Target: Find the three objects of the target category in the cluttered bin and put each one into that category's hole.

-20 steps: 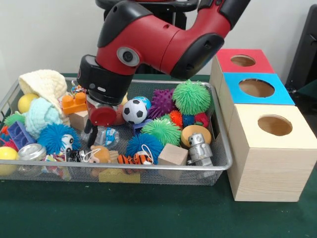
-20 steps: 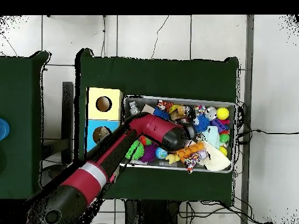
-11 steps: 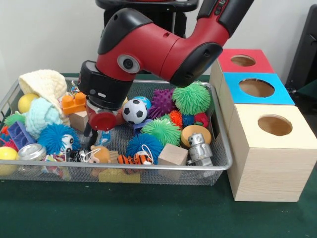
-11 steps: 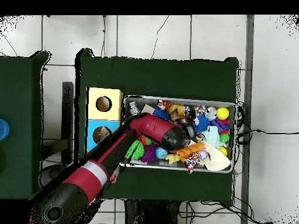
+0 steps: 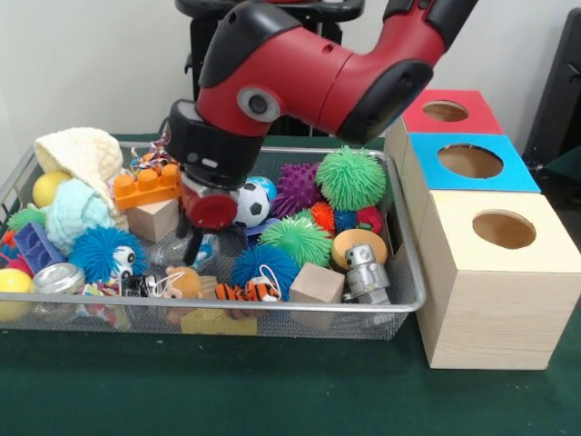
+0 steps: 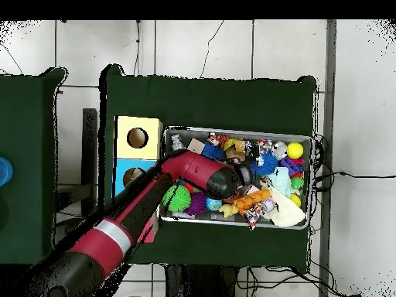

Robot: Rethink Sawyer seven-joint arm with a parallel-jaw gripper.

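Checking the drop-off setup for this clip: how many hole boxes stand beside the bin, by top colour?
Red-topped box: 1
Blue-topped box: 1
Plain wood box: 1
Total: 3 boxes, each with one round hole in its top.

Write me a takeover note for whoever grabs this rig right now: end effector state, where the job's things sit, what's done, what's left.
End effector: low in the wire bin, left of centre in the front view, just left of the soccer ball; open or shut cannot be told, and nothing is visibly held.
Boxes: red-top box, blue-top box and plain wood box stand in a row beside the bin; nothing shows in their holes.
Done: no drop visible.
Left: apparently all three target objects; the bin is full of clutter.
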